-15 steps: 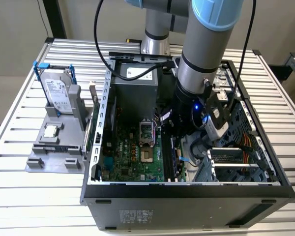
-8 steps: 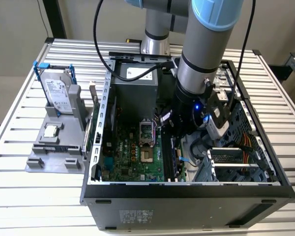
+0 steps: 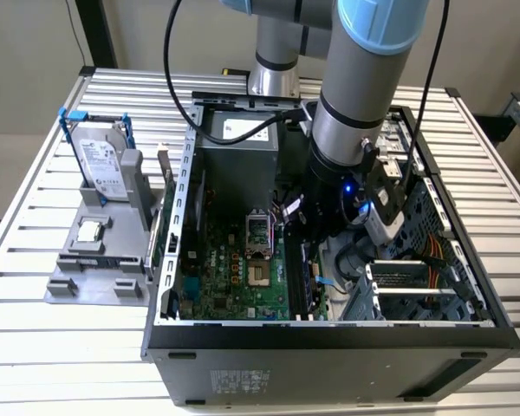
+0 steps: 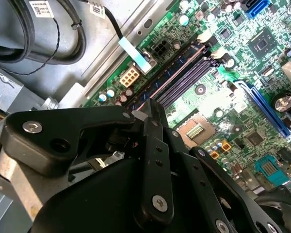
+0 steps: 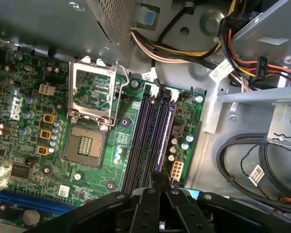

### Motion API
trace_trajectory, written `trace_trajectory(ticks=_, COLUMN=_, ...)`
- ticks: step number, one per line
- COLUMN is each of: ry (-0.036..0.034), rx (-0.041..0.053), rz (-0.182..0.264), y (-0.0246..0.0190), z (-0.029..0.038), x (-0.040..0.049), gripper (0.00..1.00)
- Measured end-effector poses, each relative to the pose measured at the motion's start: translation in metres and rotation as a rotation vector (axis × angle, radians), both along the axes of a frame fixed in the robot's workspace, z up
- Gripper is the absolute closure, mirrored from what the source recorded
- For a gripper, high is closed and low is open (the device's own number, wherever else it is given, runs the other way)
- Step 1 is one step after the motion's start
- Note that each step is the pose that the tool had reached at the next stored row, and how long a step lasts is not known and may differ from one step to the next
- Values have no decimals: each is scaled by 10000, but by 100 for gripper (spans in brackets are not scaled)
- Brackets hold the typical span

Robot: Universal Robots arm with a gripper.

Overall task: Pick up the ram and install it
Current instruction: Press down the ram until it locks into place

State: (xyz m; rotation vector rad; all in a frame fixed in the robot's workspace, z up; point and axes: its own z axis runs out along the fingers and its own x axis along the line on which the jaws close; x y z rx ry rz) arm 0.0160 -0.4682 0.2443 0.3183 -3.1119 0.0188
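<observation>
As the claw [image 5: 157,194] is lowered into the open computer case [image 3: 329,334], the ram [image 5: 166,131] is seen seated in the memory slots [image 5: 148,138] just ahead of the fingertips [image 4: 153,116]. Its long axis runs along the slots, away from the claw. The fingers appear pressed together; insertion is judged nearly complete.

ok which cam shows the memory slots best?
The first wrist view: the memory slots run nearly full length, with the hand covering just one end. The second wrist view shows them obliquely, one end behind the hand. In the exterior view they sit inside the open case, partly behind the arm.
</observation>
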Motion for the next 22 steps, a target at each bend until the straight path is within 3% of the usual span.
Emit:
trace_trajectory(ticks=10, ry=-1, rx=0, rz=87, y=0, z=0, x=0, gripper=100)
trace_trajectory(ticks=22, ry=0, rx=0, rz=789, y=2, z=0, x=0, gripper=100)
